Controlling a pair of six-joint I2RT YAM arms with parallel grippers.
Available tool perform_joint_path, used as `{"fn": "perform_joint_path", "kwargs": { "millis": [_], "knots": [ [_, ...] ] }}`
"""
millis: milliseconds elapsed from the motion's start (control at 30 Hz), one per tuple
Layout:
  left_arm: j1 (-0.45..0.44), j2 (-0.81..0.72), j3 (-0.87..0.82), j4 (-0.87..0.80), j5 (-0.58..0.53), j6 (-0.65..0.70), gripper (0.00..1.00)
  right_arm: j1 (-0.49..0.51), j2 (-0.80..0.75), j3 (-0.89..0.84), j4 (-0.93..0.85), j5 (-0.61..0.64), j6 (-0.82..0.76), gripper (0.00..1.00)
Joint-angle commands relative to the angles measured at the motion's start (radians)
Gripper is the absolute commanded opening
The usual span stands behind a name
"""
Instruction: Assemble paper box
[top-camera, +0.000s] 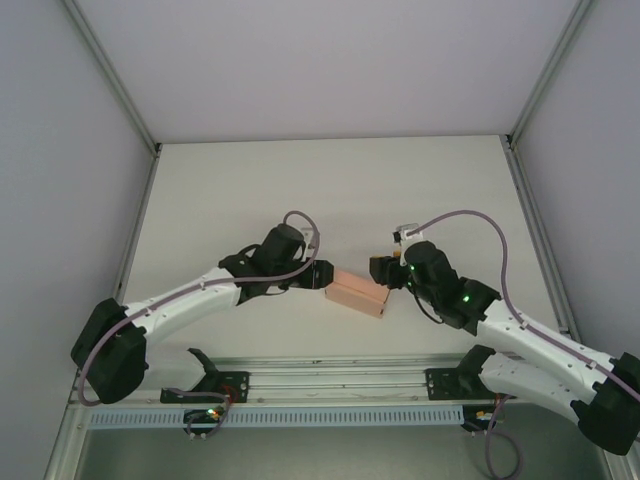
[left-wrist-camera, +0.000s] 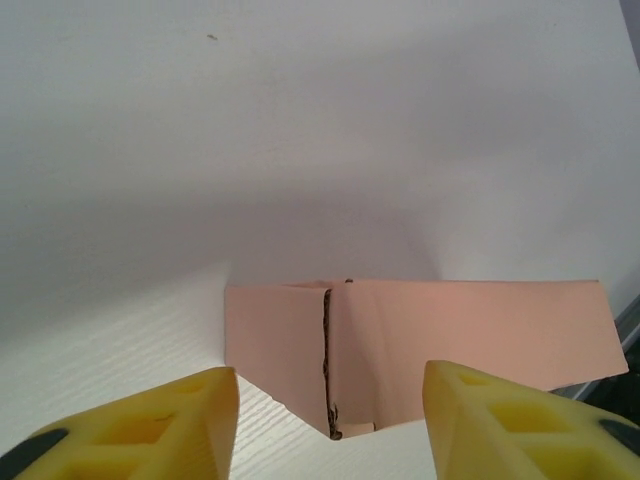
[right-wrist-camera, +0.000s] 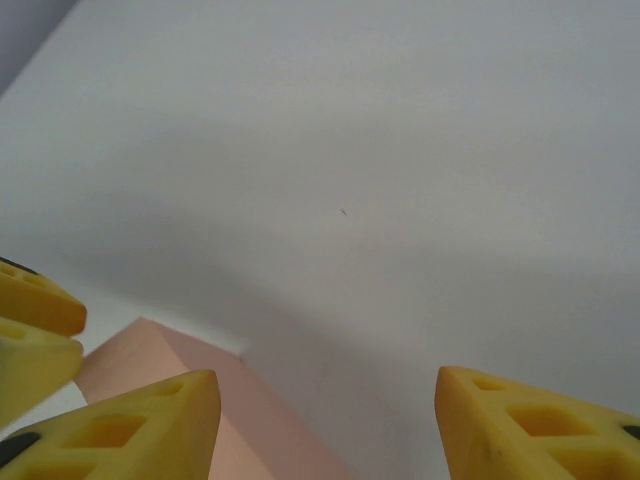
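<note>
Top view: paper box (top-camera: 356, 293) lies on the table (top-camera: 300, 190), just toward 6 o'clock of the table's centre. It is folded up into a small rectangular block, with its long axis running roughly 10 to 4 o'clock. Faces are plain salmon-pink card.

Left tool (top-camera: 324, 275) is at the box's 9 o'clock end, close up against it; contact can't be judged from above. Right tool (top-camera: 383, 271) is at the box's 2 o'clock corner, also close. The box sits between the two tools.

Left wrist: left tool (left-wrist-camera: 330, 372) is wide, with its yellow fingers (left-wrist-camera: 150, 425) apart at 7 and 5 o'clock of the frame. The paper box (left-wrist-camera: 450, 340) is straight ahead at 6 o'clock. A short panel and a longer panel meet at a dark cut edge (left-wrist-camera: 326, 360). The box's near corner reaches toward the gap, and neither finger touches the card. Nothing is gripped.

Right wrist: right tool (right-wrist-camera: 325, 385) is wide, with bare table showing in the gap. The paper box (right-wrist-camera: 250, 420) is at 7 o'clock, beside and partly behind this tool's 7 o'clock finger (right-wrist-camera: 130, 425), and also shows in the lower left of the gap. Not held. The other arm's yellow fingers (right-wrist-camera: 40, 305) are at 9 o'clock, next to the pink card.

Green status lights (top-camera: 463, 298) are lit on the right arm.
</note>
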Motion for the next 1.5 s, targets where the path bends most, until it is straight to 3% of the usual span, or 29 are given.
{"fn": "perform_joint_path", "kwargs": {
  "millis": [0,267,733,1133,1467],
  "knots": [
    [-0.011,0.009,0.052,-0.085,0.0,0.042,0.44,0.001,-0.019,0.042,-0.259,-0.021,0.15,0.54],
    [-0.034,0.069,0.136,-0.173,0.017,0.079,0.36,0.001,-0.011,0.057,-0.321,-0.227,0.219,0.45],
    [-0.047,0.102,0.181,-0.229,0.011,0.097,0.22,0.003,0.016,0.024,-0.288,-0.269,0.275,0.4],
    [-0.067,0.128,0.24,-0.33,-0.078,0.132,0.3,0.002,0.006,0.002,-0.295,-0.266,0.276,0.39],
    [-0.076,0.154,0.271,-0.333,-0.083,0.145,0.23,0.002,0.001,-0.005,-0.287,-0.282,0.276,0.38]
  ]
}}
